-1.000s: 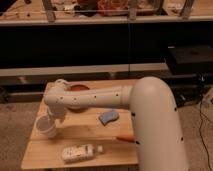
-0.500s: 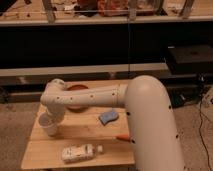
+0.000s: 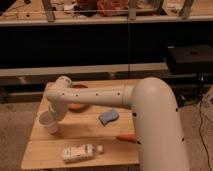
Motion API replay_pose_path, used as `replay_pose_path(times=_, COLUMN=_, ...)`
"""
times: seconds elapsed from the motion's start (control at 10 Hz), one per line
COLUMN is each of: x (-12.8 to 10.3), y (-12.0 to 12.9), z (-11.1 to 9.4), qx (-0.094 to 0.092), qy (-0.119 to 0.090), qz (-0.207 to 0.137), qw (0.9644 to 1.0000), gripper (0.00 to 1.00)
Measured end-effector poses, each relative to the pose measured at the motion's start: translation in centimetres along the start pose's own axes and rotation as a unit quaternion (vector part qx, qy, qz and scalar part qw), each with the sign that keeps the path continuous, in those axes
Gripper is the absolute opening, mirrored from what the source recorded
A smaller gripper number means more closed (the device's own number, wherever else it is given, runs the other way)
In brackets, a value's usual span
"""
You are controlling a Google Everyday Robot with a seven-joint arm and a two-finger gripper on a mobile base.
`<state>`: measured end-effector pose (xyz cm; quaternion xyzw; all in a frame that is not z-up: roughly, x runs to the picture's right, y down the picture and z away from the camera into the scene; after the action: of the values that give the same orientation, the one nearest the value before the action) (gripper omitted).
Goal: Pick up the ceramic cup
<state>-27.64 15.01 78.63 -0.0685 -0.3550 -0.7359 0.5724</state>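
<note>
The ceramic cup [image 3: 48, 123] is small, plain and white. It stands near the left edge of the wooden table [image 3: 85, 131]. My arm reaches from the right foreground across the table to the left, and its wrist bends down over the cup. The gripper [image 3: 53, 116] is at the cup's upper right rim, mostly hidden behind the wrist housing. I cannot tell whether it touches the cup.
A blue sponge [image 3: 108, 117] lies at the table's middle. An orange-red dish [image 3: 78, 104] sits behind, partly covered by the arm. A white bottle-like object [image 3: 78, 152] lies at the front. An orange item [image 3: 126, 137] lies by the arm. Dark shelves [image 3: 100, 45] stand behind.
The wrist has shifted slightly above the cup. The cup stays at about the same spot near the table's left edge.
</note>
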Motion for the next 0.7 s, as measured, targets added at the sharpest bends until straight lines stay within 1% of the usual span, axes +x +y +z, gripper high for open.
replay_pose_path(times=0.1, x=0.1, y=0.4, z=-0.1, qx=-0.001, qy=0.001, qz=0.003, qw=1.0, gripper=0.0)
replay_pose_path(times=0.4, x=0.4, y=0.5, z=-0.9, qx=0.016, qy=0.0, qz=0.0, qw=0.9999, gripper=0.0)
replay_pose_path(times=0.7, x=0.6, y=0.4, z=-1.4, qx=0.01, qy=-0.001, qz=-0.001, qw=0.9999, gripper=0.0)
